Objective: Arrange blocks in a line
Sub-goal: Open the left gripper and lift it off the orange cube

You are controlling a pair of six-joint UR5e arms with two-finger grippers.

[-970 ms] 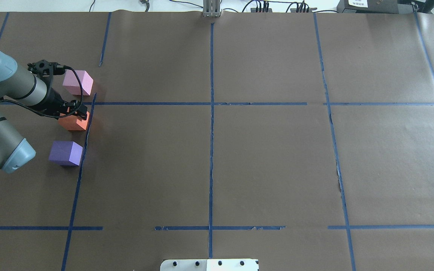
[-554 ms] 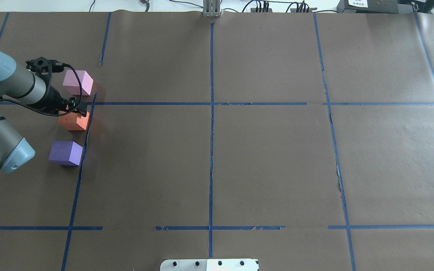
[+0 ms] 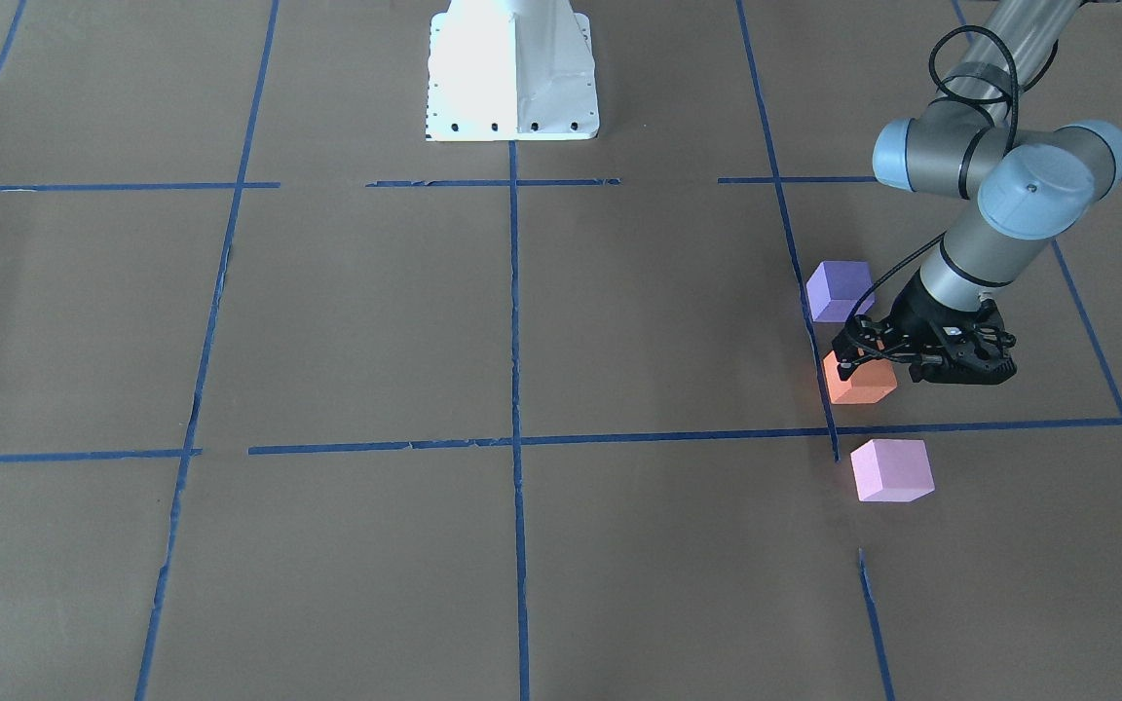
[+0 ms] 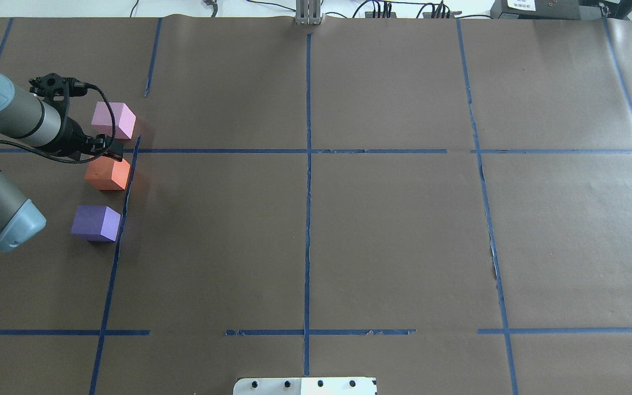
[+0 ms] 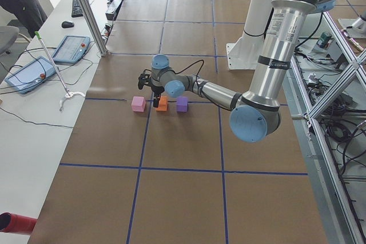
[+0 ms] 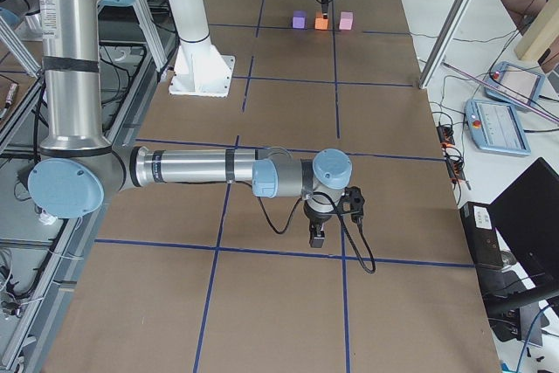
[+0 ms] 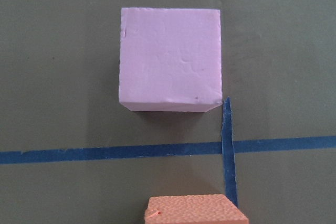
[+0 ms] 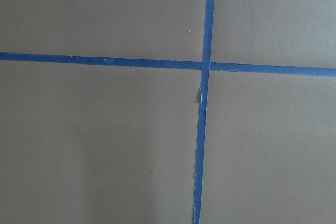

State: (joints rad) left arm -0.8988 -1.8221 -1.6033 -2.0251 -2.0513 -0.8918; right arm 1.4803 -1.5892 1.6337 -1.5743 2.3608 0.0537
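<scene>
- Left gripper [image 4: 109, 152]: hangs just over the far edge of the orange block [image 4: 108, 174]. Its dark fingers blur into the wrist and cable, so whether they are apart or together cannot be told. None of them shows in its own wrist view.
- Orange block: lies on the brown paper table [image 4: 393, 230], middle of the row. Its far edge is covered by the gripper from overhead, and it is cut off at the bottom of the left wrist view.
- Pink block [image 4: 113, 120]: lies beyond the orange one, a gap between them, in full sight.
- Purple block [image 4: 96, 223]: lies on the near side of the orange one, a gap between them, beside a blue tape line [image 4: 121, 219].
- Right gripper [image 6: 316, 235]: appears only in the right side view, small and dark, well apart from the blocks. Its finger state cannot be told. Its wrist view shows only crossed tape.
</scene>
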